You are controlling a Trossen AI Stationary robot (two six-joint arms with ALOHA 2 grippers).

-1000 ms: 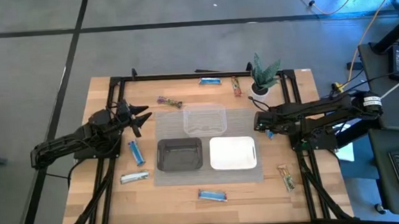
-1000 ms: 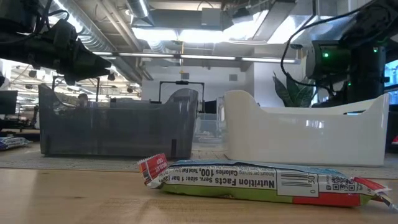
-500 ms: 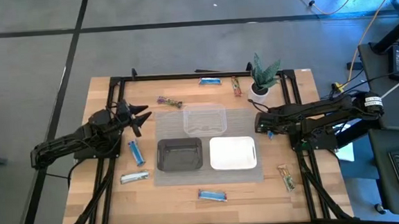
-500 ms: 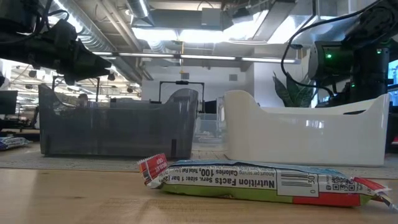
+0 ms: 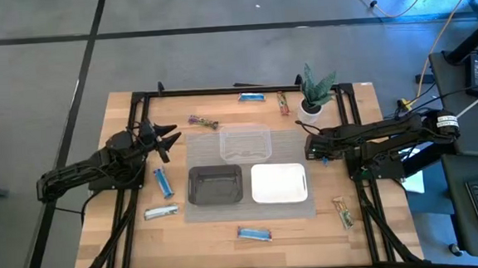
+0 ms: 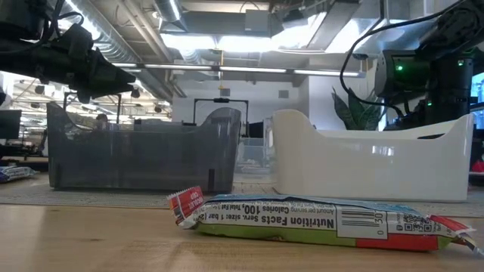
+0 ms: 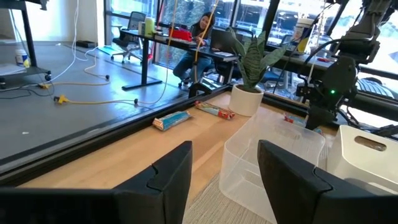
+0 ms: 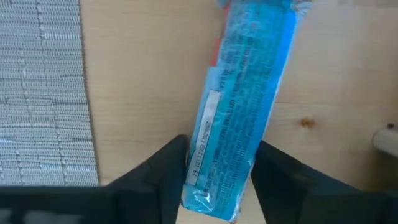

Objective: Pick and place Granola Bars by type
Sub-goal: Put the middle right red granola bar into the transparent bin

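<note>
1. Fingers of the right gripper (image 8: 214,165) stand apart on either side of a bright blue bar (image 8: 245,106) lying flat on the bare wood surface (image 8: 143,74), just beside the grey mat (image 8: 40,87); nothing is clamped yet. To grip well, I'd say lower squarely and close across the wrapper's narrow width.
2. From above, the right gripper (image 5: 315,148) sits low beside the white tray (image 5: 278,182), with the black tray (image 5: 215,185) and clear tray (image 5: 244,142) nearby. Other bars lie scattered: one blue (image 5: 254,233) at the near edge, one blue (image 5: 163,183) and one silvery (image 5: 161,211) at left.
3. Left gripper (image 7: 224,171) waits raised, fingers spread and holding nothing, facing the potted plant (image 7: 249,74).
4. At table height, a green-and-red bar (image 6: 318,221) lies in front of the trays.
</note>
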